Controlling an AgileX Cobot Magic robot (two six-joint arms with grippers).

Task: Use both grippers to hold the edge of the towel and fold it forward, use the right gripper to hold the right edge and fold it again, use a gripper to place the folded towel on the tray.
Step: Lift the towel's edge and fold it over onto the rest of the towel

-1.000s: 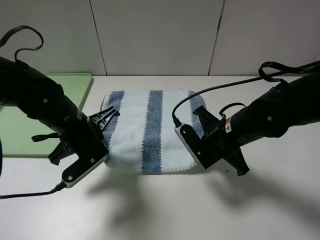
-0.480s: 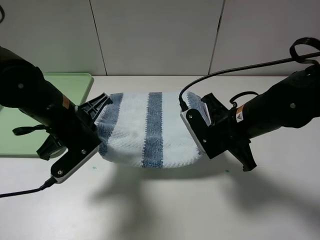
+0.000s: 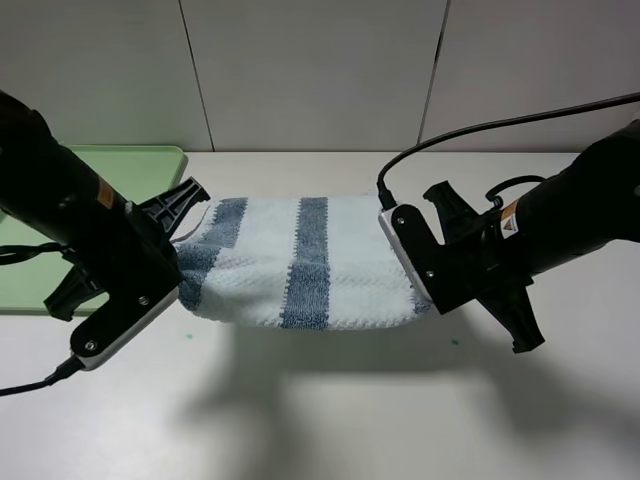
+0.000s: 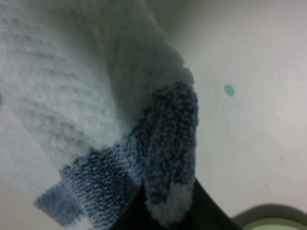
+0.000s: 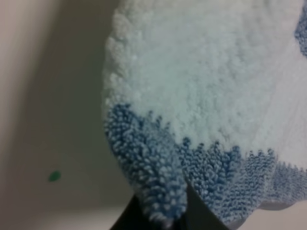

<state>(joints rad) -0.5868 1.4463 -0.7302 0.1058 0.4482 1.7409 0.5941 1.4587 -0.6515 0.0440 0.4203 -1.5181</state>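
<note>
The tray (image 3: 150,165) lies at 10 o'clock on the worktop (image 3: 330,410), partly behind the left arm, with nothing on it that shows.

The left gripper (image 3: 182,262) is at 9 o'clock of the towel (image 3: 300,262). Its fingers (image 4: 132,218) are pinching the blue-striped left end, which bunches into them in the left wrist view.

The towel spans the centre between the two arms, stretched sideways, stripes running from 12 to 6 o'clock. The broad shadow under it suggests the near part is raised off the worktop. Whether the far edge rests on the surface cannot be told.

The right gripper (image 3: 422,268) is at 3 o'clock of the towel, its fingers (image 5: 132,218) pinching the right end, where blue loops gather at their tips.

This looks like the lead-up to the two-handed forward fold, with the towel being lifted and stretched sideways. The next move calls for both arms to go on lifting and stretching the towel sideways, before folding it forward and laying it down. Only then should the fingers spread. Uneven travel would skew the stripes.
</note>
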